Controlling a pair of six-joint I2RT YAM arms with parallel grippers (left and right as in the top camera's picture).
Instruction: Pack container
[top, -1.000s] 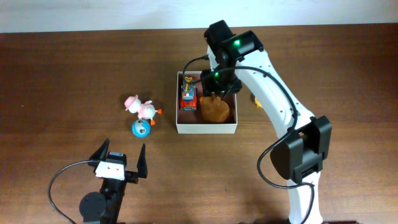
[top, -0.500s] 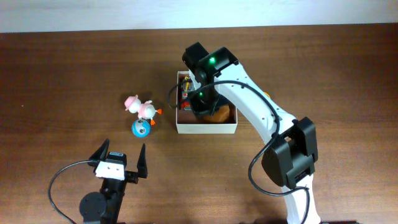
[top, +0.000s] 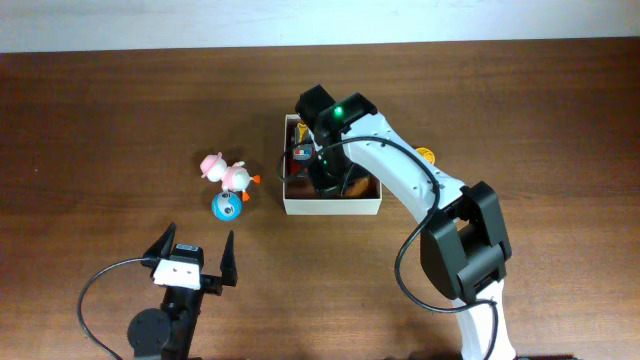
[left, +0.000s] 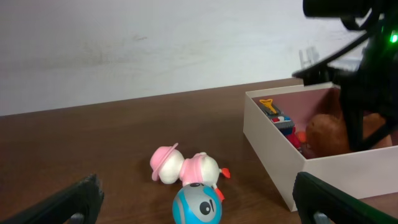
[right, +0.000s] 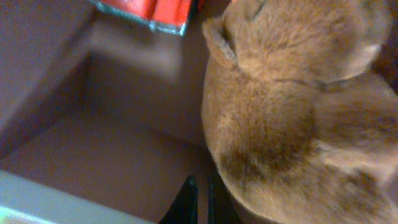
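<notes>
The container (top: 331, 206), a square cardboard box with cream-white walls, holds a brown plush toy (top: 354, 184) and a red toy car (top: 302, 153). My right gripper (right: 200, 202) is down inside the box, shut with nothing between its fingers, just beside the plush toy (right: 292, 106) above the pinkish box floor (right: 106, 155). A pink-and-white duck toy (top: 228, 173) and a blue-and-grey ball (top: 226, 207) lie left of the box. My left gripper (top: 196, 256) stands open near the table's front, facing the ball (left: 196, 205), the duck (left: 185, 169) and the box (left: 273, 149).
A small yellow-orange object (top: 426, 155) lies on the table just right of the box, partly behind the right arm (top: 400, 180). The right arm reaches across the box's right side. Bare brown tabletop surrounds the toys.
The right arm has swung left and lower into the box, and its jaws have closed. The left arm and the toys outside the box have not moved.
</notes>
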